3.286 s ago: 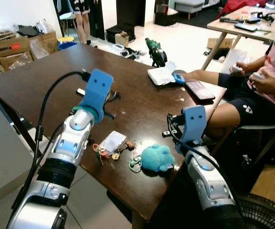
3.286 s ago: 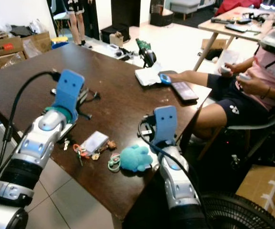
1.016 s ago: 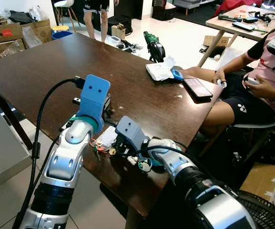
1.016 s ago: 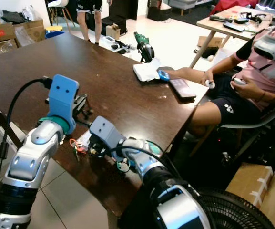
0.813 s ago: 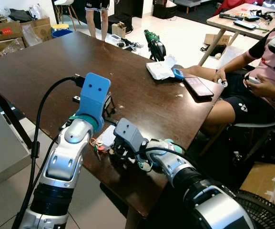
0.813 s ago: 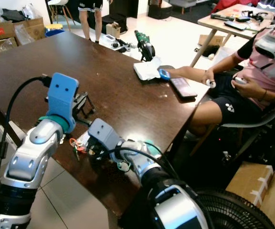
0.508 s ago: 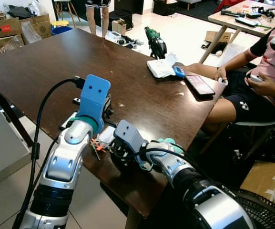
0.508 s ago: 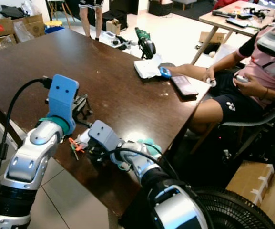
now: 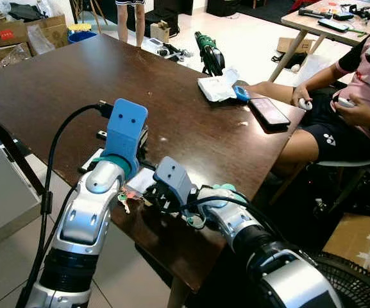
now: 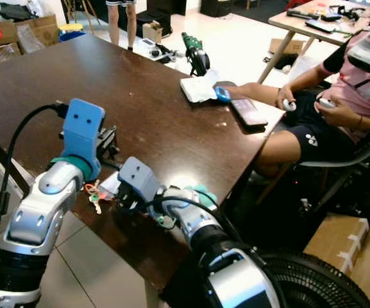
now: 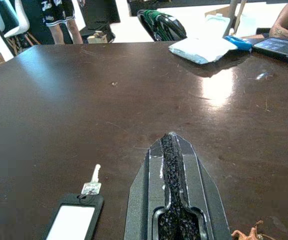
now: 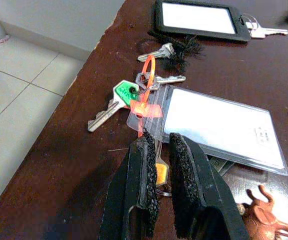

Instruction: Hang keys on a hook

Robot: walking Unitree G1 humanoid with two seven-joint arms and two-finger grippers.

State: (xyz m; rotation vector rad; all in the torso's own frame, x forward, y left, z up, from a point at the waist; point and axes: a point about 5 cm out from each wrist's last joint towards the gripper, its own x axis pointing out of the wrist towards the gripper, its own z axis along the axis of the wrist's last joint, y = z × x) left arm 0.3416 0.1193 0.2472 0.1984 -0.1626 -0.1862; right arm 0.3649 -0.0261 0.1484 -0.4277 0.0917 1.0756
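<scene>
Right wrist view has the right gripper (image 12: 156, 150) low over the keys (image 12: 134, 97) at the counter (image 12: 74, 165) edge, fingers parted by a narrow gap over the bunch beside a clear card sleeve (image 12: 218, 127), grasping nothing clearly. Left gripper (image 11: 172, 165) hovers pressed closed, empty, over the counter.

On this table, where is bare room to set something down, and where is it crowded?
The table is bare across its middle and far-left stretch, between the left hand and the white cloth and phone. It is crowded at the near edge: the keys with their clear card, a black badge holder and a teal plush, where the right hand works.
</scene>
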